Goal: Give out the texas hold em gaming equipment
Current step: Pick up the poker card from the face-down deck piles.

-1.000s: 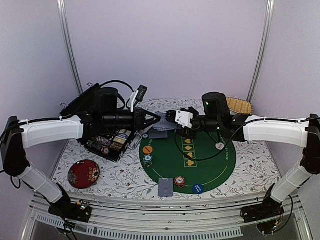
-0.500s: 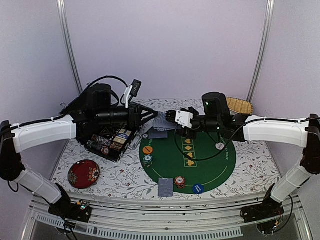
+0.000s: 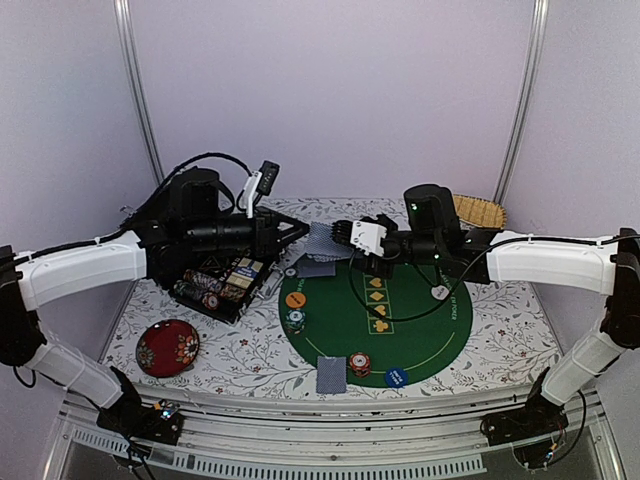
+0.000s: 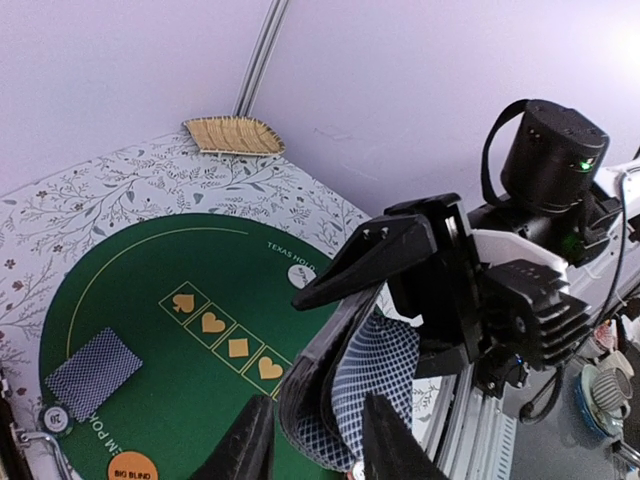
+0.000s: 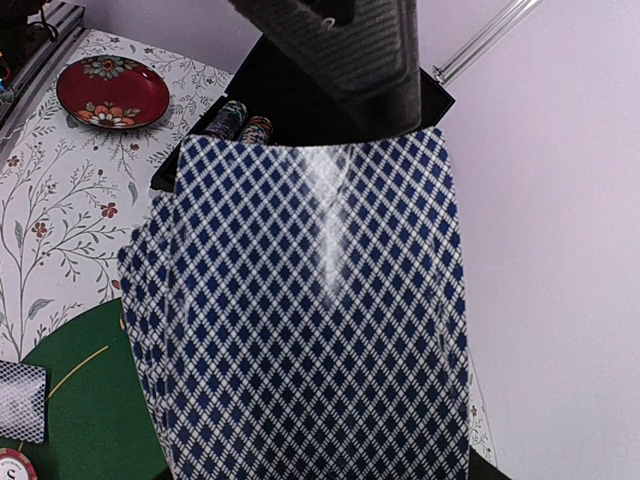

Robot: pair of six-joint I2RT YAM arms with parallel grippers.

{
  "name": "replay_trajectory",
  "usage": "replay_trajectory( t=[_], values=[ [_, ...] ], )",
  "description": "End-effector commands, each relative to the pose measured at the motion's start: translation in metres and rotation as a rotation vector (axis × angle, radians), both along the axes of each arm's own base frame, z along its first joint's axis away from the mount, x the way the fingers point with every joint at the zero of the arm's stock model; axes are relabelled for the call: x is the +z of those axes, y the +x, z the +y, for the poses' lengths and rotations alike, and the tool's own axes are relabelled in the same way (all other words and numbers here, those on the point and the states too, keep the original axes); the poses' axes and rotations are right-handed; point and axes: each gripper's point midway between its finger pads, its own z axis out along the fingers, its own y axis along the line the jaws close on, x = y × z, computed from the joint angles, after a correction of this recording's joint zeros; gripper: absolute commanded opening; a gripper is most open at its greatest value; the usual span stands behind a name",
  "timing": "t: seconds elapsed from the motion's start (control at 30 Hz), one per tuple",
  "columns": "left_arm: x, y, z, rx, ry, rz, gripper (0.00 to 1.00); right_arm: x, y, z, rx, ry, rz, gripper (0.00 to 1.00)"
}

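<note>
Soft, even light is filling the scene; white glare is streaking the cards [image 5: 310,330], and everything above them is staying sharp.

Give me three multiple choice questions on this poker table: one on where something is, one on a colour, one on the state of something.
1. Where is the dish?
A) on the cloth, left of the mat
B) on the mat
C) in the case

2. What colour is the disc beside the red chips at the mat's near edge?
A) orange
B) white
C) blue

3. The deck is:
A) flat on the mat
B) held off the table by the right gripper
C) in the case

Answers:
1 A, the dish sits on flowered cloth off the mat's left side.
2 C, that disc is blue.
3 B, the deck fills the right wrist view and hangs above the mat in the top view.
</note>
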Motion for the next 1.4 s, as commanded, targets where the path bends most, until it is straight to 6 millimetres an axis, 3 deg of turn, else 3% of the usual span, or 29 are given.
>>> replay_trajectory(
  t=[0.0, 0.43, 0.57, 0.67, 1.03, 1.23, 1.37],
  values=[
    [-0.014, -0.002, -0.006, -0.011, 0.046, 0.02, 0.32, 0.02, 0.001, 0.005, -0.003, 0.048, -0.03, 0.5],
    [-0.011, -0.016, -0.016, -0.087, 0.027, 0.007, 0.12, 0.018, 0.003, 0.003, -0.013, 0.041, -0.03, 0.5],
    [-0.011, -0.018, -0.017, -0.095, 0.026, 0.01, 0.02, 0.018, 0.003, 0.004, -0.013, 0.041, -0.031, 0.5],
    [-0.007, -0.019, -0.016, -0.093, 0.019, 0.003, 0.0, 0.018, 0.004, 0.003, -0.018, 0.04, -0.032, 0.5],
    [0.031, -0.025, 0.011, -0.049, -0.073, -0.101, 0.0, 0.015, 0.009, -0.006, -0.038, 0.038, -0.025, 0.5],
    [0.04, -0.025, 0.035, -0.053, -0.04, -0.122, 0.0, 0.012, 0.019, -0.02, -0.063, 0.047, -0.007, 0.5],
    [0.033, -0.036, 0.05, -0.087, 0.067, -0.138, 0.0, 0.008, 0.027, -0.034, -0.093, 0.048, 0.0, 0.5]
  ],
)
